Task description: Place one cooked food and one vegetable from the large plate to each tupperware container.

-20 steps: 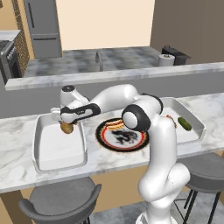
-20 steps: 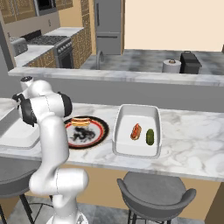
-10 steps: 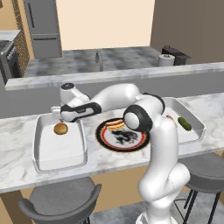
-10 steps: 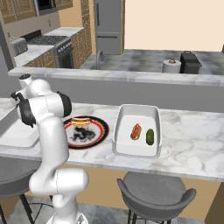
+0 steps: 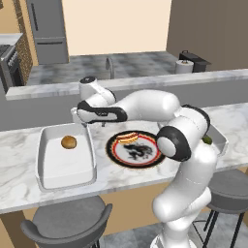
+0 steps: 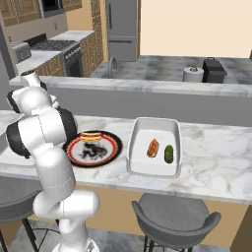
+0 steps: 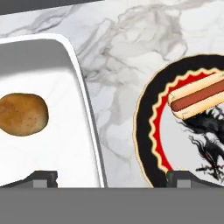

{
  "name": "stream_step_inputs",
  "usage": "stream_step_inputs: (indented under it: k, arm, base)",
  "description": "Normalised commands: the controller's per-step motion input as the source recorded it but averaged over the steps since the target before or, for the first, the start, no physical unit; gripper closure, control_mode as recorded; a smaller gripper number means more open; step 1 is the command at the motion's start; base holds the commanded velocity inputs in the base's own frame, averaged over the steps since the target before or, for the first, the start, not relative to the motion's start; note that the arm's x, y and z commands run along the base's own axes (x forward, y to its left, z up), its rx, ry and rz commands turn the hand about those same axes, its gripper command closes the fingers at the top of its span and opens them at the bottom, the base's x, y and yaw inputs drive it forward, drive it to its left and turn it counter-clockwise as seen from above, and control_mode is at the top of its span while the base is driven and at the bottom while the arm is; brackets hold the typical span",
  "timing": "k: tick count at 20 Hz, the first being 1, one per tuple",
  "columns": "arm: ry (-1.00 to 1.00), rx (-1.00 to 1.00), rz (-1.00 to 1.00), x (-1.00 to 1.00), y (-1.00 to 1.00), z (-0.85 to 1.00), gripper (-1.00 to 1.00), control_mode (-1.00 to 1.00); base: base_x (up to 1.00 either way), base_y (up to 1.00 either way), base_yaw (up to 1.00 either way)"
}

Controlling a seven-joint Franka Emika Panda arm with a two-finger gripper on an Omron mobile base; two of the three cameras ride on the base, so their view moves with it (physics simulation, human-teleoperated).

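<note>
My tool (image 7: 111, 179) spread wide, empty, hovering over bare table (image 7: 127, 57) between left tupperware container (image 7: 83, 87) and large plate (image 7: 144, 127). Potato (image 7: 22, 113) sits in that container, to tool's left. I judge next: swing right, descend on hot dog (image 7: 199, 97), close jaws.

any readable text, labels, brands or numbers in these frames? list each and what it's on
None: no words, numbers or brand marks can be read in any view.
The black pattern on the large plate is a drawing, not lettering.
The tupperware containers, left and right, are plain white.
The fridge and the stove show no legible marking; any would be too small to read.
</note>
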Motion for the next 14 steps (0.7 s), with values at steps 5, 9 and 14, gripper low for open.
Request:
stream_step_inputs:
  k: [5, 9, 14]
  arm:
    - [0.00, 0.03, -0.11, -0.19, -1.00, 0.07, -1.00, -1.00]
    - [0.06, 0.18, -0.27, 0.03, -1.00, -0.04, -1.00, -1.00]
    - [0.09, 0.10, -0.34, 0.18, -0.67, -0.21, -1.00, -1.00]
  base:
    - [0.00, 0.00, 0.00]
    - [0.00, 0.00, 0.00]
    - [0.00, 0.00, 0.00]
